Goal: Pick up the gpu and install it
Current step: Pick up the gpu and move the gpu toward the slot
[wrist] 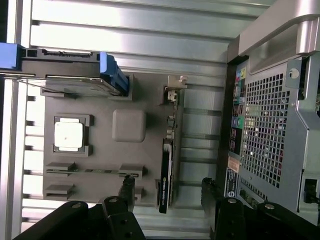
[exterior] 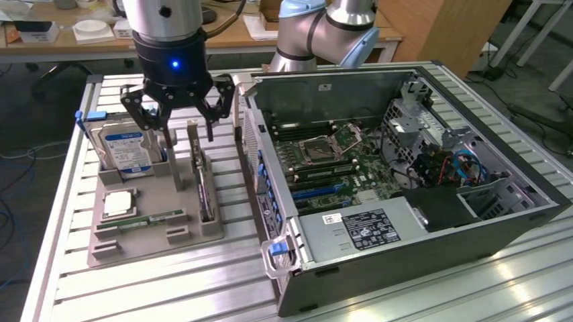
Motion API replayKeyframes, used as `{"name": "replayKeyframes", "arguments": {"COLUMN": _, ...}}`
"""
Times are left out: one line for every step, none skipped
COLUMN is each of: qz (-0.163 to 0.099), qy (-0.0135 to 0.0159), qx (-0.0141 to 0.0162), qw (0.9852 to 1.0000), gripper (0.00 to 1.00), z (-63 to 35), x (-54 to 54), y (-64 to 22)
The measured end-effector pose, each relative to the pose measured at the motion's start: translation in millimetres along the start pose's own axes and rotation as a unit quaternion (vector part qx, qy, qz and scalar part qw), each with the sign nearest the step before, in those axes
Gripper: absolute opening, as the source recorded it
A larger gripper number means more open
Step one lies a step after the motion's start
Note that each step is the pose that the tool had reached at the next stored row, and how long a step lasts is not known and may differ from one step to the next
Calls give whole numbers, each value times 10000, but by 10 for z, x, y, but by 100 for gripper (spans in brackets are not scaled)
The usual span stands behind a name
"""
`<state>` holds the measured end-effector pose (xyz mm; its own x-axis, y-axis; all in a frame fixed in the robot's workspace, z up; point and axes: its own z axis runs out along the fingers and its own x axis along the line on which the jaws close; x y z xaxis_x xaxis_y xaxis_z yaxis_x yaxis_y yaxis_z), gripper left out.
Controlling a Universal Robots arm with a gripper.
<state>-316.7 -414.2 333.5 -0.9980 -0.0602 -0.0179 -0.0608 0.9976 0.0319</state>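
Observation:
The gpu point(exterior: 202, 182) is a thin dark card standing on edge in a slot of the grey holder tray point(exterior: 152, 245), its pale bracket at the far end. My gripper point(exterior: 182, 124) hangs open above the card, with nothing held. In the wrist view the gpu point(wrist: 167, 165) appears edge-on, and the gripper point(wrist: 168, 192) has one dark fingertip on each side of it, clear of the card. The open computer case point(exterior: 403, 168) lies to the exterior view's right of the tray, motherboard exposed.
On the tray a silver hard drive point(exterior: 125, 151) with blue rails stands upright beside the gripper. A square processor point(exterior: 119, 201) and a green memory stick point(exterior: 143, 220) lie nearer the front. The case's rear panel point(wrist: 270, 130) is close alongside the gpu.

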Motion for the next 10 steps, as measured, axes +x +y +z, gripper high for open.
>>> {"name": "replayKeyframes", "arguments": {"qz": 0, "qy": 0, "qx": 0, "qw": 10000, "gripper": 65, "z": 4, "x": 0, "y": 0}}
{"name": "replayKeyframes", "arguments": {"qz": 0, "qy": 0, "qx": 0, "qw": 10000, "gripper": 65, "z": 8, "x": 0, "y": 0}}
{"name": "replayKeyframes", "arguments": {"qz": 0, "qy": 0, "qx": 0, "qw": 10000, "gripper": 65, "z": 12, "x": 0, "y": 0}}
{"name": "replayKeyframes", "arguments": {"qz": 0, "qy": 0, "qx": 0, "qw": 10000, "gripper": 65, "z": 16, "x": 1, "y": 0}}
{"name": "replayKeyframes", "arguments": {"qz": 0, "qy": 0, "qx": 0, "qw": 10000, "gripper": 65, "z": 20, "x": 0, "y": -1}}
{"name": "replayKeyframes", "arguments": {"qz": 0, "qy": 0, "qx": 0, "qw": 10000, "gripper": 65, "z": 24, "x": 1, "y": -1}}
{"name": "replayKeyframes", "arguments": {"qz": 0, "qy": 0, "qx": 0, "qw": 10000, "gripper": 65, "z": 28, "x": 1, "y": -1}}
{"name": "replayKeyframes", "arguments": {"qz": 0, "qy": 0, "qx": 1, "qw": 10000, "gripper": 65, "z": 31, "x": 1, "y": -1}}
{"name": "replayKeyframes", "arguments": {"qz": 0, "qy": 0, "qx": 1, "qw": 10000, "gripper": 65, "z": 36, "x": 1, "y": -1}}
{"name": "replayKeyframes", "arguments": {"qz": 0, "qy": 0, "qx": 1, "qw": 10000, "gripper": 65, "z": 40, "x": 1, "y": -1}}
